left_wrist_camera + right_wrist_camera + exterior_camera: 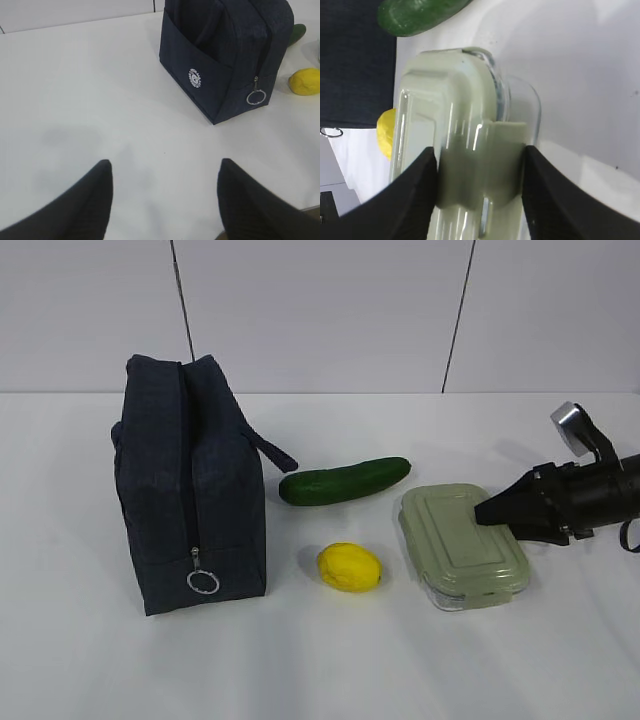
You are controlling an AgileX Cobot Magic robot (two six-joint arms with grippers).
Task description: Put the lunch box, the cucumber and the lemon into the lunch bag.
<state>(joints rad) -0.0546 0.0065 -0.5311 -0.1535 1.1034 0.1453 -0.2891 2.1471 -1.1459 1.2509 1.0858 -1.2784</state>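
Note:
The navy lunch bag (190, 490) stands upright at the left with its zipper closed and the ring pull (203, 582) low at the front. The cucumber (345, 481) and the lemon (349, 567) lie on the table to its right. The lunch box (455, 540) with the pale green lid rests further right. My right gripper (500, 520) is at its right end. In the right wrist view this gripper (480, 155) is closed against both sides of the lid's snap flap on the lunch box (450, 100). My left gripper (165, 167) is open and empty over bare table, short of the bag (220, 50).
The table is white, with a grey panelled wall behind it. The bag's strap handle (272, 452) hangs toward the cucumber. The left wrist view also shows the lemon (305, 81) and the cucumber tip (298, 32) beyond the bag.

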